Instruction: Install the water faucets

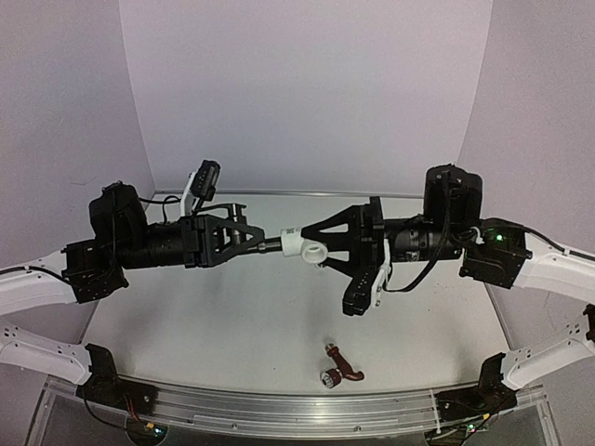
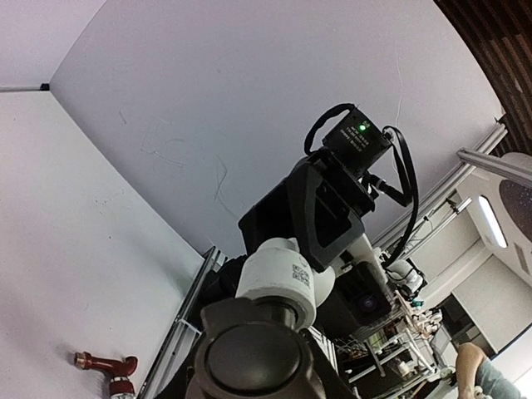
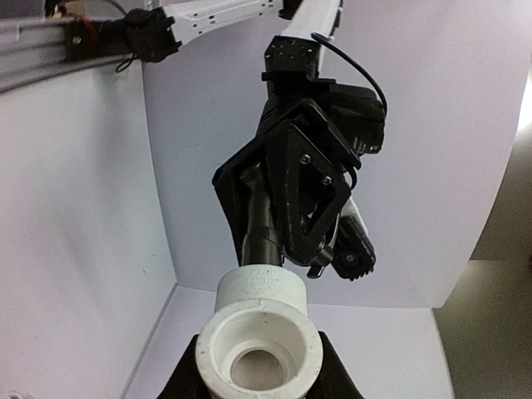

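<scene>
Mid-air above the desk (image 1: 232,316) centre: 1 dark grey faucet (image 1: 271,245), clamped in closed left fingers (image 1: 244,232), its end meeting a white elbow fitting (image 1: 305,247) gripped between closed right fingers (image 1: 339,226). Lying by the near edge, right of centre: 1 reddish-brown faucet (image 1: 341,365), silvery round end.

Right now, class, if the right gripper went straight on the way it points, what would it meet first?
The dark grey faucet, just beyond the white fitting the right gripper grips, then probably the left gripper holding it.
</scene>
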Robot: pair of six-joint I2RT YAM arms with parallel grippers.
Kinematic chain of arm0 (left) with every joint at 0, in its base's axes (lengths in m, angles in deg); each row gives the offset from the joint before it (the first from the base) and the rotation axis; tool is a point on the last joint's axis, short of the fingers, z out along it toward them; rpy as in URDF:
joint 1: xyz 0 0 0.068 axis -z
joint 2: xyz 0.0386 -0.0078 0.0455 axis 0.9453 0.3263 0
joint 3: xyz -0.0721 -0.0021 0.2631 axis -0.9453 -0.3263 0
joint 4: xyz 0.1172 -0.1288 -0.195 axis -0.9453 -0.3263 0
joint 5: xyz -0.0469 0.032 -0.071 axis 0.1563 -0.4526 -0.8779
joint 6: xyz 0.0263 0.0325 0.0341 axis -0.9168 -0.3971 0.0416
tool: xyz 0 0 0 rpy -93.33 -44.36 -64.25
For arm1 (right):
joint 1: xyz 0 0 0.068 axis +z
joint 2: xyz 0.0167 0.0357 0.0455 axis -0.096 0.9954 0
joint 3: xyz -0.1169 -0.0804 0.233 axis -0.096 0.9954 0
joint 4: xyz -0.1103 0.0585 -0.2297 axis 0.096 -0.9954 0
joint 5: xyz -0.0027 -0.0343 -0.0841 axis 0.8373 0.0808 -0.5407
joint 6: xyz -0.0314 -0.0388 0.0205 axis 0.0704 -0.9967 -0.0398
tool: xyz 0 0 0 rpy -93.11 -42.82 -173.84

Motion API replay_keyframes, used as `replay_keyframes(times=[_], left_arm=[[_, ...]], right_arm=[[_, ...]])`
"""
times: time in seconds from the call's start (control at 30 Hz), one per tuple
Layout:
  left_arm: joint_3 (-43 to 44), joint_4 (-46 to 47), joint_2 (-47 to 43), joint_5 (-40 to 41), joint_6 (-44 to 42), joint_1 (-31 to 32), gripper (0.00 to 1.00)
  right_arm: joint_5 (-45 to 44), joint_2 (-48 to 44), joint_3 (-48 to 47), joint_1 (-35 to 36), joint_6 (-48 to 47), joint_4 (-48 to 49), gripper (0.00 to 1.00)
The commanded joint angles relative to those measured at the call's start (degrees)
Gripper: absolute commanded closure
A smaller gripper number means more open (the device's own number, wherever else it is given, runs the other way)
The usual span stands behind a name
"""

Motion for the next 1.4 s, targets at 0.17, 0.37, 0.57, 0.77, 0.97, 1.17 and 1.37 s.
replay_keyframes(times=[0.17, 0.37, 0.57, 0.77, 0.97, 1.17, 1.37], left_arm=[[5.8, -1.9, 0.6, -3.6, -15.6, -0.1, 1.00], [6.2, -6.8, -1.8, -3.9, -29.4, 0.8, 1.00], [6.2, -11.5, -5.8, -3.1, -37.7, 0.9, 1.00], [6.9, -18.0, -6.6, -0.8, -40.1, 0.9, 1.00], [7.0, -17.5, -5.3, 0.7, -34.9, 0.9, 1.00], [4.7, -8.4, -4.6, 0.8, -24.1, 0.9, 1.00], [2.7, -2.9, -6.1, 5.4, -15.1, 0.8, 1.00]], right_arm=[[2.6, 2.0, -9.4, 0.5, 46.6, -4.0, 0.86], [2.0, 2.8, -9.4, 0.4, 79.7, -3.9, 0.91], [4.0, 4.0, -9.4, -0.9, 103.4, -3.6, 0.93], [10.6, 6.6, -10.0, -6.2, 123.3, -0.9, 0.96], [15.3, 7.8, -10.3, -6.9, 127.1, 1.5, 0.79], [7.5, 7.7, -15.5, -9.5, 109.1, -3.9, 0.17], [-1.0, 6.3, -22.1, -10.0, 77.6, -10.2, 0.02]])
